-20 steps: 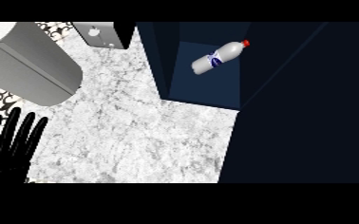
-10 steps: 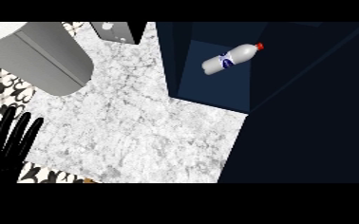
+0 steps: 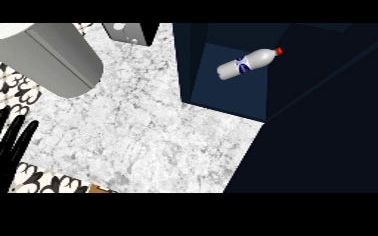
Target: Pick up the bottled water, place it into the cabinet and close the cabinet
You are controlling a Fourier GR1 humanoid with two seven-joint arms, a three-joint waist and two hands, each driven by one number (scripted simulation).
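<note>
At the left edge of the view the left robot hand [image 3: 16, 139] shows as a set of black fingers held straight and slightly spread, pointing upward, holding nothing. It rests over the edge of the table [image 3: 148, 130], whose top is a mottled white and grey marble. The right robot hand is nowhere to be seen. Beyond the fingers, at the upper left, a large grey rounded body [image 3: 52, 55] lies across the marble, and just beside it at the top sits a small grey appliance [image 3: 125, 32] with a dark side. Along the left and lower edge a black-and-white patterned surface [image 3: 37, 182] peeps out from under the marble. Far across from the left robot hand, at the upper right, the cabinet [image 3: 221, 92] stands open, its inside dark blue. The bottled water [image 3: 249, 63] lies on its side within that blue recess, tilted with its red cap toward the upper right, white body with a blue label, well apart from the hand. To the right of the recess a wide dark panel [image 3: 317, 130] fills the rest of the view
</note>
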